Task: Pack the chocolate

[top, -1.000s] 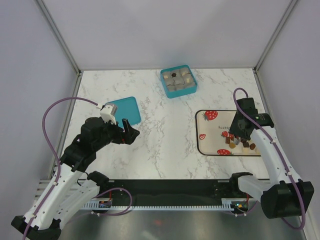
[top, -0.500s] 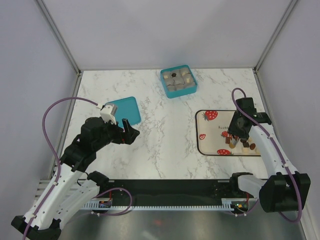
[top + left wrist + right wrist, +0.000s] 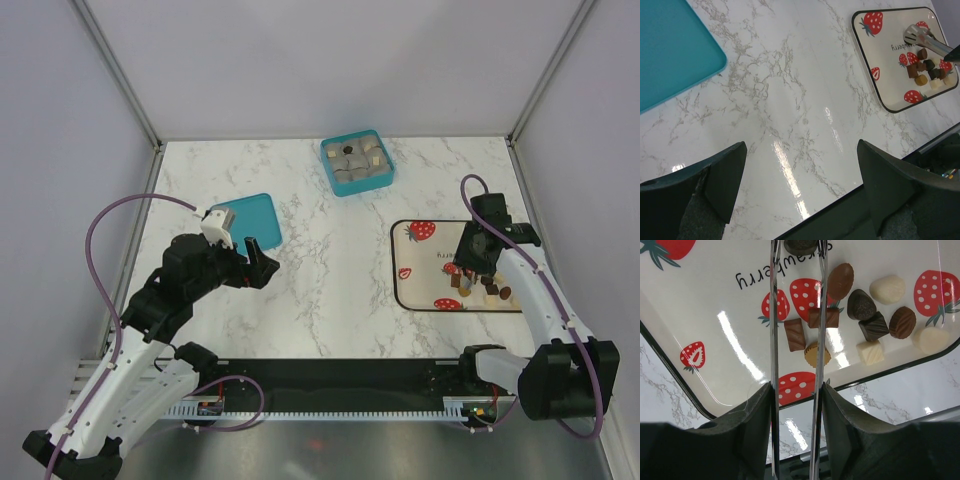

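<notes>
The chocolate (image 3: 873,326), several small dark, tan and white pieces, lies on the strawberry-print tray (image 3: 700,315); the top view shows the cluster (image 3: 481,285) at the tray's right end. My right gripper (image 3: 796,390) is shut on a pair of metal tongs (image 3: 773,315). A dark round chocolate (image 3: 800,246) sits between the tong tips, at the frame's top edge. In the top view the right gripper (image 3: 474,262) hovers over the tray. The left gripper (image 3: 800,170) is open and holds nothing, over bare marble; in the top view the left gripper (image 3: 262,262) is beside the teal lid.
A teal box (image 3: 357,163) with grey compartments, some holding pieces, stands at the back centre. Its flat teal lid (image 3: 250,220) lies on the left, also in the left wrist view (image 3: 670,55). White walls enclose the marble table (image 3: 330,270).
The right arm has shifted slightly left and back over the tray, and the tongs have narrowed a little. The left arm has not moved.
</notes>
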### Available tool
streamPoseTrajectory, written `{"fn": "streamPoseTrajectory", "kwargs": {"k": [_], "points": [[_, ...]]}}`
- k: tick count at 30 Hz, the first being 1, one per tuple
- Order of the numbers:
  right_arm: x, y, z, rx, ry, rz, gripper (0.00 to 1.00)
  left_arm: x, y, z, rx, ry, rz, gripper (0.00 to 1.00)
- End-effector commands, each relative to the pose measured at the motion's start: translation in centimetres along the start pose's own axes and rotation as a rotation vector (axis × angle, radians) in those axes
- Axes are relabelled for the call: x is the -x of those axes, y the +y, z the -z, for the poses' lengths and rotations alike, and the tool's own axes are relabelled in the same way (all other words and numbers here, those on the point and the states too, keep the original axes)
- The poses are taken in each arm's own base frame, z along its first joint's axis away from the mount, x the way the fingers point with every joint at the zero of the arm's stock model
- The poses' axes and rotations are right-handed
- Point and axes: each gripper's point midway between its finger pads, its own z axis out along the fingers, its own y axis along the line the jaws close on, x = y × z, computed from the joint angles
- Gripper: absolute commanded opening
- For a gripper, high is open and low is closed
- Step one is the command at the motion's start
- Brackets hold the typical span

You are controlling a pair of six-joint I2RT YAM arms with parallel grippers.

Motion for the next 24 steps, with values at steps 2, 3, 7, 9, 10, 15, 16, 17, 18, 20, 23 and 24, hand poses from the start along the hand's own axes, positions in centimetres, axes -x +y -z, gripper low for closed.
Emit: {"fn": "streamPoseTrajectory", "kwargs": {"k": [2,3,7,9,10,15,16,17,18,20,23,24], "points": [[0.9,0.4,-0.1,0.025,-0.032,0.007,0.48,0.3,-0.2,-0.1,-0.015,-0.01,-0.035,0.99],[0.9,0.5,-0.1,0.027,-0.033,0.007,0.47,0.2,-0.2,-0.1,-0.014,-0.009,-0.036,0.99],[1.2,0.8,0.3,0.049,-0.039,0.014,0.45,0.3,-0.2,-0.1,-0.015,-0.01,-0.036,0.99],[1.6,1.2,0.8,0.071,-0.054,0.015,0.43,0.2,-0.2,-0.1,-0.015,-0.007,-0.036,0.99],[1.7,1.4,1.0,0.085,-0.057,0.016,0.43,0.2,-0.1,-0.2,-0.011,-0.005,-0.035,0.99],[2.7,2.0,2.2,0.117,-0.08,0.018,0.4,0.2,-0.1,-0.3,-0.011,-0.004,-0.035,0.99],[2.8,2.1,2.3,0.121,-0.08,0.018,0.4,0.2,-0.1,-0.2,-0.01,-0.006,-0.035,0.99],[3.0,2.2,2.5,0.124,-0.084,0.019,0.39,0.2,0.0,-0.3,-0.009,-0.003,-0.035,0.99],[3.4,2.4,2.8,0.133,-0.095,0.017,0.39,0.2,0.0,-0.3,-0.008,-0.005,-0.033,0.99],[3.7,2.6,3.1,0.141,-0.098,0.018,0.39,0.2,0.0,-0.3,-0.004,-0.003,-0.032,0.99],[4.4,3.1,3.6,0.163,-0.109,0.015,0.38,0.2,0.0,-0.3,-0.004,-0.004,-0.033,0.99],[4.6,3.3,4.0,0.175,-0.114,0.014,0.38,0.2,0.1,-0.3,-0.002,-0.007,-0.033,0.99]]}}
